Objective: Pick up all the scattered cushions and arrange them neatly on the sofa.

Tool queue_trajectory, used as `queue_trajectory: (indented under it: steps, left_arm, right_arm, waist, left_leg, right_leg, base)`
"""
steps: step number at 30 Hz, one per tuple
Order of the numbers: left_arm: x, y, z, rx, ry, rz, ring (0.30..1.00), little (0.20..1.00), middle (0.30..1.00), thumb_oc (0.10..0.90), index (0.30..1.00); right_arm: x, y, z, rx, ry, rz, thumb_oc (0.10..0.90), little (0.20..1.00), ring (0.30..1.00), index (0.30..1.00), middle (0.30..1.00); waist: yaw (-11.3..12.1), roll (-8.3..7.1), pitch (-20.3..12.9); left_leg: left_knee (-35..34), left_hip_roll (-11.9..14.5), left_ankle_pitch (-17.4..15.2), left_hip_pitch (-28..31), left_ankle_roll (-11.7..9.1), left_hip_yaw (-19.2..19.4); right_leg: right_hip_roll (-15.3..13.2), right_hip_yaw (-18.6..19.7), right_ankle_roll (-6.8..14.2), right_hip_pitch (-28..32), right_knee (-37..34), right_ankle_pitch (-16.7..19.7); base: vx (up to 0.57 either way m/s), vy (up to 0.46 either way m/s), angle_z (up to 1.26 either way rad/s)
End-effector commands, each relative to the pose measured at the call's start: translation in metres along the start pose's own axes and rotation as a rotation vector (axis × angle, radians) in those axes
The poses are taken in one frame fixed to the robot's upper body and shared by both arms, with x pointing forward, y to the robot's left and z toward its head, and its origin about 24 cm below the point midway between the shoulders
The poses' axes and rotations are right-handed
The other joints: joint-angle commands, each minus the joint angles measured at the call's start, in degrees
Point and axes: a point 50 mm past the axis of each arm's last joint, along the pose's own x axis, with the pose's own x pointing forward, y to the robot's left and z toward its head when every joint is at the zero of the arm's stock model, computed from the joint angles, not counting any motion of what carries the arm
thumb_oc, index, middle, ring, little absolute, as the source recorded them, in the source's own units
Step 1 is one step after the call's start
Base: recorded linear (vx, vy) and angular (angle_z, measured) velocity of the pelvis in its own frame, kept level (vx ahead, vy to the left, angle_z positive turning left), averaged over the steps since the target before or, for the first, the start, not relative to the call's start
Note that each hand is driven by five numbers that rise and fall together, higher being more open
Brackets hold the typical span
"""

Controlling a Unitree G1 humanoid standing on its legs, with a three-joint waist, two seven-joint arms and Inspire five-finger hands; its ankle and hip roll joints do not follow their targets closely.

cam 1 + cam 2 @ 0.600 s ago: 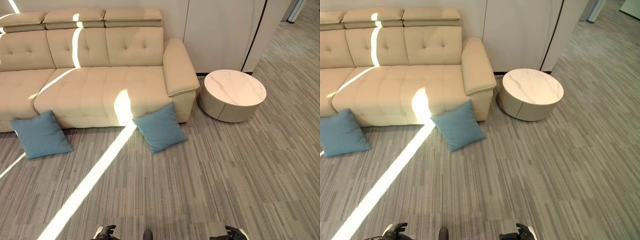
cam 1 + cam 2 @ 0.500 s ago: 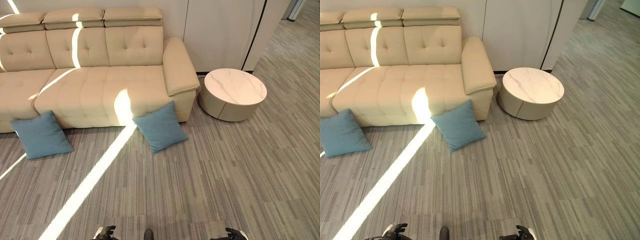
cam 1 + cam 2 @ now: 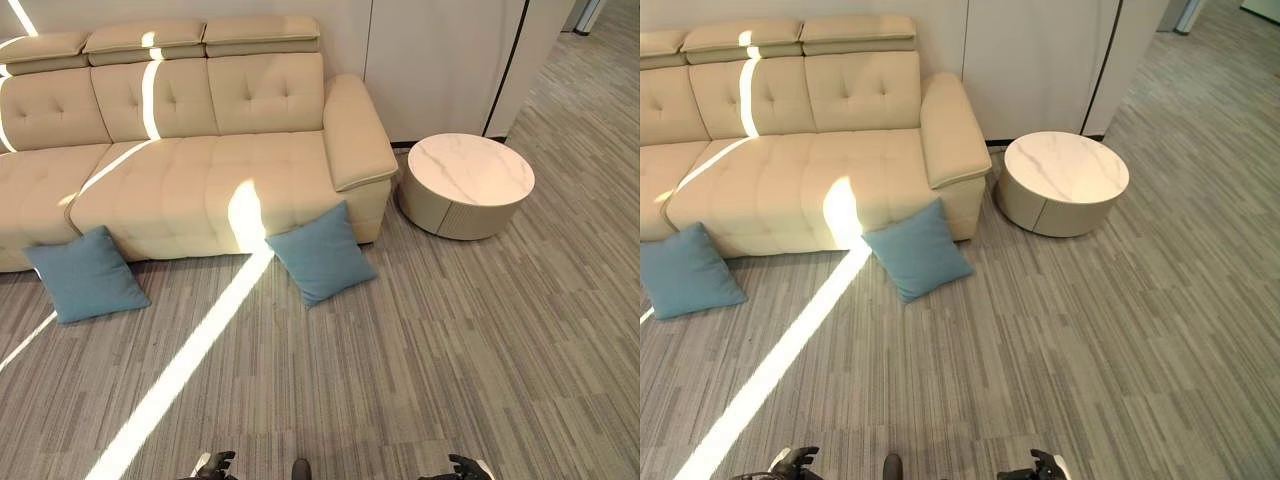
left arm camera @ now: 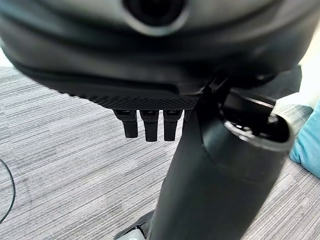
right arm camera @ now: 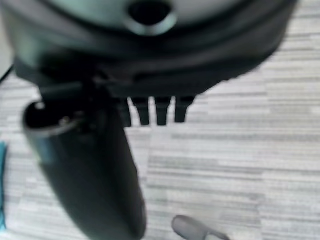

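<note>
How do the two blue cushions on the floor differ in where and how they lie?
The left cushion lies by the sofa's left section, clear of the sunlit stripe; the right cushion lies nearer the armrest end, beside the stripe. Both are blue, square, set cornerwise, propped against the sofa's front, and neither is on the seat yet.

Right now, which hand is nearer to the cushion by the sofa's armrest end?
The left hand, slightly. It hangs low, nearly straight in front of that cushion, a little to its left. The right hand hangs further off to its right. Both are far from it.
</note>
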Motion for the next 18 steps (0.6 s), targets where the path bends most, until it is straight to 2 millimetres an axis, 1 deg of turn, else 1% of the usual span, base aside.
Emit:
queue_trajectory:
  steps: [1, 4, 7, 9, 11, 13, 14, 15, 16, 17, 18]
  left_arm:
    - [0.005, 0.003, 0.038, 0.026, -0.1, 0.036, 0.9, 0.9, 0.9, 0.8, 0.9]
    - [0.006, 0.001, 0.045, 0.032, -0.123, 0.037, 0.9, 0.9, 0.9, 0.8, 0.9]
    - [0.006, 0.0, 0.051, 0.033, -0.14, 0.04, 0.9, 0.9, 0.9, 0.8, 0.9]
    - [0.006, 0.0, 0.052, 0.029, -0.138, 0.048, 0.9, 0.9, 0.9, 0.8, 0.9]
    - [0.006, 0.0, 0.052, 0.035, -0.132, 0.054, 0.9, 0.9, 0.9, 0.8, 0.9]
    - [0.006, 0.001, 0.05, 0.048, -0.126, 0.056, 0.9, 0.9, 0.9, 0.8, 0.9]
    - [0.006, 0.002, 0.05, 0.049, -0.128, 0.056, 0.9, 0.9, 0.9, 0.8, 0.9]
    - [0.006, 0.001, 0.046, 0.035, -0.118, 0.053, 0.9, 0.9, 0.9, 0.8, 0.9]
    - [0.006, 0.001, 0.044, 0.022, -0.111, 0.056, 0.9, 0.9, 0.9, 0.8, 0.9]
    - [0.005, 0.0, 0.037, 0.007, -0.084, 0.057, 0.9, 0.9, 0.9, 0.8, 0.9]
    - [0.005, 0.0, 0.037, 0.007, -0.083, 0.057, 0.9, 0.9, 0.9, 0.8, 0.9]
  right_arm:
    - [0.002, -0.011, 0.012, -0.034, -0.047, -0.063, 0.8, 0.9, 0.9, 0.9, 0.9]
    - [0.002, -0.009, 0.011, -0.033, -0.043, -0.064, 0.8, 0.9, 0.9, 0.9, 0.9]
    - [0.002, -0.011, 0.011, -0.031, -0.045, -0.077, 0.8, 0.9, 0.9, 0.9, 0.9]
    - [0.002, -0.011, 0.011, -0.023, -0.043, -0.082, 0.8, 0.9, 0.9, 0.9, 0.9]
    - [0.002, -0.012, 0.01, -0.021, -0.037, -0.087, 0.8, 0.9, 0.9, 0.9, 0.9]
    - [0.002, -0.013, 0.007, -0.033, -0.027, -0.089, 0.8, 0.9, 0.9, 0.9, 0.9]
    - [0.002, -0.012, 0.007, -0.042, -0.025, -0.09, 0.8, 0.9, 0.9, 0.9, 0.9]
    - [0.001, -0.01, 0.006, -0.048, -0.024, -0.085, 0.8, 0.9, 0.9, 0.9, 0.9]
    - [0.001, -0.009, 0.007, -0.046, -0.029, -0.082, 0.8, 0.9, 0.9, 0.9, 0.9]
    - [0.001, -0.005, 0.008, -0.049, -0.039, -0.076, 0.8, 0.9, 0.9, 0.9, 0.9]
    - [0.001, -0.005, 0.008, -0.049, -0.038, -0.076, 0.8, 0.9, 0.9, 0.9, 0.9]
  waist:
    - [-0.21, -0.08, 1.65]
    - [-0.31, -0.5, 2.99]
    - [-0.26, -0.95, 4.22]
    - [-0.39, -1.17, 4.64]
    - [-0.57, -1.33, 4.6]
    - [-0.35, -1.3, 4.21]
    - [0.01, -1.21, 4.41]
    - [0.34, -0.93, 4.3]
    - [0.37, -0.97, 3.99]
    - [0.44, -1.13, 3.24]
    - [0.45, -1.16, 3.27]
  left_leg:
    - [6.13, 7.26, -6.12, 0.39, -6.35, -0.47]
    - [11.71, 7.15, -6.6, -2.98, -6.95, -0.37]
    - [18.71, 6.92, -4.93, -7.37, -7.38, -0.48]
    - [20.76, 6.82, -4.27, -10.32, -6.93, 1.06]
    - [18.23, 6.86, -4.97, -11.99, -5.94, 4.36]
    - [14.54, 7.04, -3.43, -13.45, -5.7, 7.16]
    - [13.38, 6.77, -2.75, -14.26, -5.8, 7.14]
    - [11.3, 6.51, -2.91, -13.11, -5.68, 6.62]
    - [10.76, 6.16, -2.84, -12.8, -5.49, 5.71]
    - [10.16, 5.25, -3.39, -11.73, -4.96, 4.56]
    - [10.14, 5.23, -3.4, -11.66, -4.95, 4.58]
  right_leg:
    - [-3.44, 1.27, 5.33, -4.05, 0.69, -0.32]
    - [-3.41, 1.33, 4.6, -3.95, 0.66, -0.56]
    - [-3.66, 1.07, 4.07, -3.55, 0.3, -0.38]
    - [-3.98, 0.66, 3.97, -3.32, 0.05, -0.51]
    - [-4.35, -0.01, 4.29, -3.38, -0.03, -0.85]
    - [-4.25, -0.13, 4.71, -3.49, -0.03, -1.2]
    - [-3.98, 0.0, 4.75, -3.39, -0.03, -1.42]
    - [-3.48, 0.58, 4.85, -2.95, -0.03, -1.93]
    - [-3.26, 0.91, 4.9, -2.86, -0.03, -2.14]
    - [-3.4, 1.33, 5.26, -2.03, 0.22, -2.65]
    - [-3.42, 1.35, 5.27, -1.98, 0.21, -2.67]
  base:
    - [-0.05, -0.076, 0.02]
    - [-0.04, -0.074, 0.04]
    - [0.0, -0.048, -0.04]
    - [0.05, -0.006, 0.17]
    - [0.1, 0.038, 0.41]
    - [0.15, 0.069, 0.36]
    - [0.17, 0.09, 0.19]
    - [0.18, 0.098, 0.06]
    - [0.29, 0.159, -0.2]
    - [0.22, 0.124, -0.3]
    - [0.23, 0.137, -0.35]
